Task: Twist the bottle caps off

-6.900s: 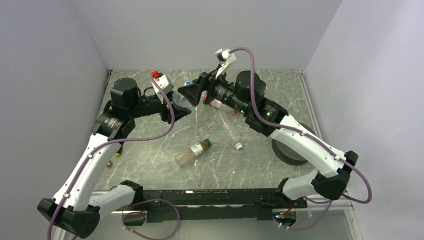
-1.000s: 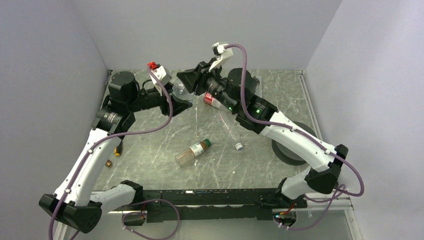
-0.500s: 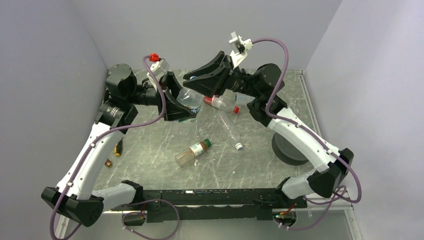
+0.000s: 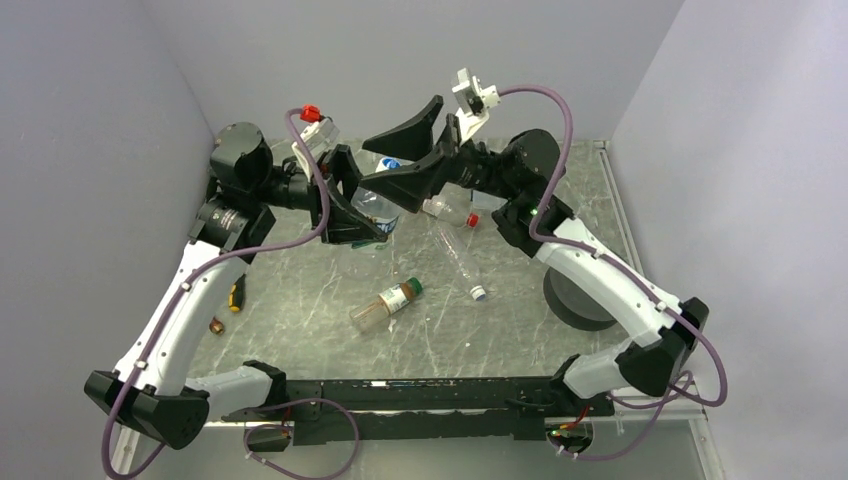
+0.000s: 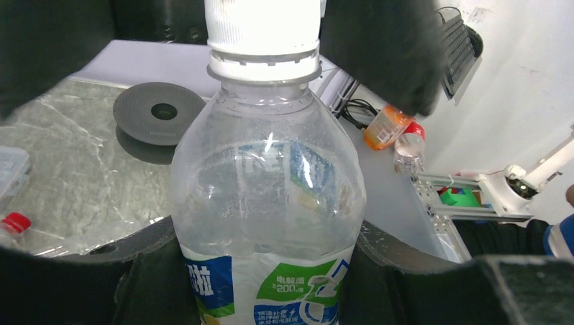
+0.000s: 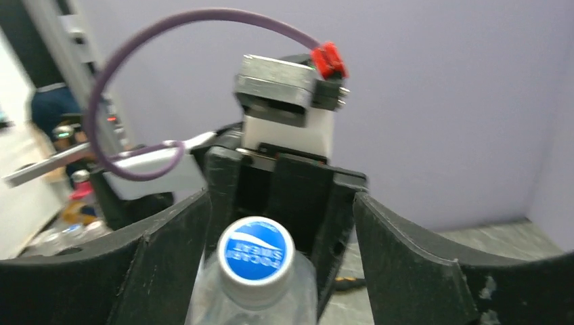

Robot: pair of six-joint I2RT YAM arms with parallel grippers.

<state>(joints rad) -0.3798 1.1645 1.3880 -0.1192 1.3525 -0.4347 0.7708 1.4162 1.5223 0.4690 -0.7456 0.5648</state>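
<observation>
From above, the left gripper (image 4: 365, 215) was clamped round the body of a clear, ribbed plastic bottle (image 4: 378, 205) with a blue-white label, holding it clear of the grey marbled table (image 4: 300, 290). The bottle's white-and-blue cap (image 4: 388, 163) pointed towards the right gripper (image 4: 400, 155). That gripper's matte black wedge fingers were spread wide on either side of the cap and held nothing. Half a second earlier those fingers sat closer together. A second earlier both arms and the bottle were lower.

Just beyond the right gripper's lower finger lay the red-label bottle (image 4: 447, 208). The slim clear bottle (image 4: 457, 252) and the amber bottle (image 4: 383, 307) lay farther towards the arm bases, well apart from both tools. A flat black disc (image 4: 575, 305) sat under the right forearm.

The left wrist view showed the bottle's dimpled shoulder and the finely ribbed white skirt of the cap (image 5: 262, 27). The left gripper's own pads (image 5: 101, 284) pressed the label on both sides. A dark right finger (image 5: 379, 47) hung just beside the cap.

In the right wrist view, the round blue cap top (image 6: 257, 254) was between the right fingers (image 6: 420, 271), nearer the left-hand one. Open gaps remained on both sides of it.
</observation>
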